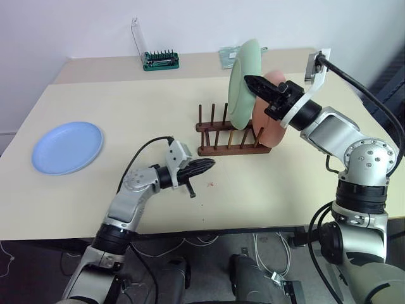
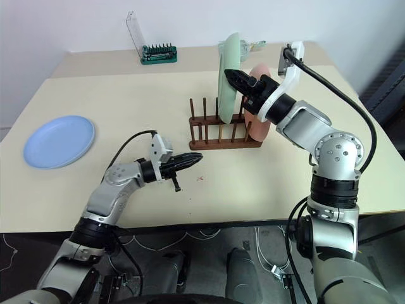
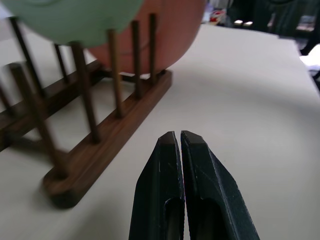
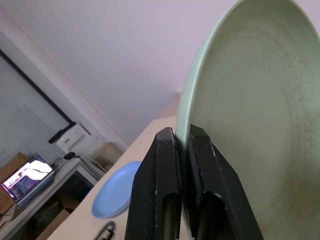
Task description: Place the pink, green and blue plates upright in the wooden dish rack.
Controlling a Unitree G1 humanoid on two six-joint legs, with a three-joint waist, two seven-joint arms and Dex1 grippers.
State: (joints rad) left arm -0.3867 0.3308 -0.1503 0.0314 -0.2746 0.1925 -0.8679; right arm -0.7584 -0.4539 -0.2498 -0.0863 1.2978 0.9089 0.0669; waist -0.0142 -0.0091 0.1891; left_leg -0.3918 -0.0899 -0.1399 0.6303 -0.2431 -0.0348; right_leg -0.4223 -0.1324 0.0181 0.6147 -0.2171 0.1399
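Left eye view, near to far: left gripper (image 1: 205,166) hovers low over the table (image 1: 253,196), fingers pressed together with nothing between them, pointing toward the near end of the wooden dish rack (image 1: 231,149). In the left wrist view the two fingertips (image 3: 170,145) sit closed just short of the rack's near rail.

One rack: two parallel base rails, each with a row of thin upright pegs, standing mid-table.

Plates, three total:
- pink plate (image 1: 271,123): upright in the rack, at its right end.
- green plate (image 1: 243,82): upright, just left of the pink one, lower edge still up at about the peg tops. It is not yet seated. Right gripper (image 1: 253,83) is clamped on its rim; the right wrist view shows one finger on each side of the edge (image 4: 187,135).
- blue plate (image 1: 67,147): flat on the table, far left, well apart from the rack.

Far edge of the table: one green screwdriver-bit holder (image 1: 161,61) with its clear lid standing open, and one small clear packet (image 1: 228,57) behind the green plate.
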